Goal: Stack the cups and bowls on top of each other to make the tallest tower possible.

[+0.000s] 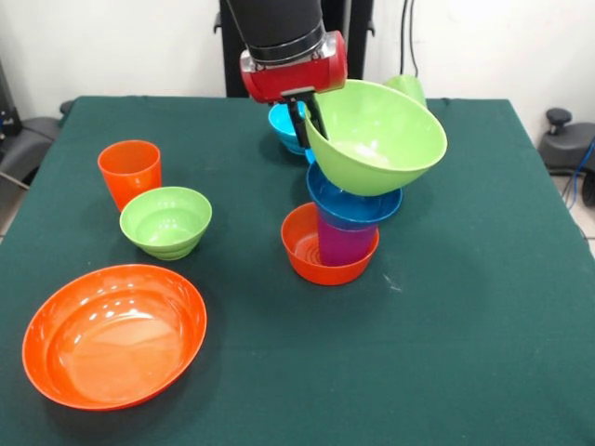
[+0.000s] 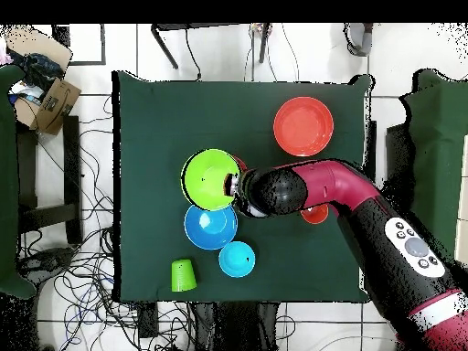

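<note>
Front view: a large lime green bowl is held tilted by its rim in the gripper, whose fingers are clamped on the bowl's edge. It is poised against the top of the tower, where a blue bowl is seated on a purple cup standing in a small orange bowl. An orange cup, a small green bowl and a large orange bowl are seen apart on the green table.

Overhead view: the gripper is hidden under the arm. A lime green cup lying near the table's edge, a light blue bowl and a larger blue bowl are shown plainly here.
</note>
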Available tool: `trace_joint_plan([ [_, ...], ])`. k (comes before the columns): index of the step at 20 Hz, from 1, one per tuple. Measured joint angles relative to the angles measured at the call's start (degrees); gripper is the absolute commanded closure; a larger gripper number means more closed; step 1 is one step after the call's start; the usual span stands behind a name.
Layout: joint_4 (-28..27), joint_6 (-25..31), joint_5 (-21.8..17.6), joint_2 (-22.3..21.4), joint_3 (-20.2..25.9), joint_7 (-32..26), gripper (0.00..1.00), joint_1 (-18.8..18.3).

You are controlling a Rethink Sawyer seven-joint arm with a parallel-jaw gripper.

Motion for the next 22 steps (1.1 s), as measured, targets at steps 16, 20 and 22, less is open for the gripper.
trace_joint_plan([
  [16, -0.9, 0.0, -0.9, 2.8, -0.2, 0.0, 1.00, 0.2],
  [20, -1.1, 0.0, -0.9, 3.7, -0.3, 0.0, 1.00, 0.2],
  [22, -1.2, 0.0, -0.9, 3.7, -0.3, 0.0, 1.00, 0.2],
])
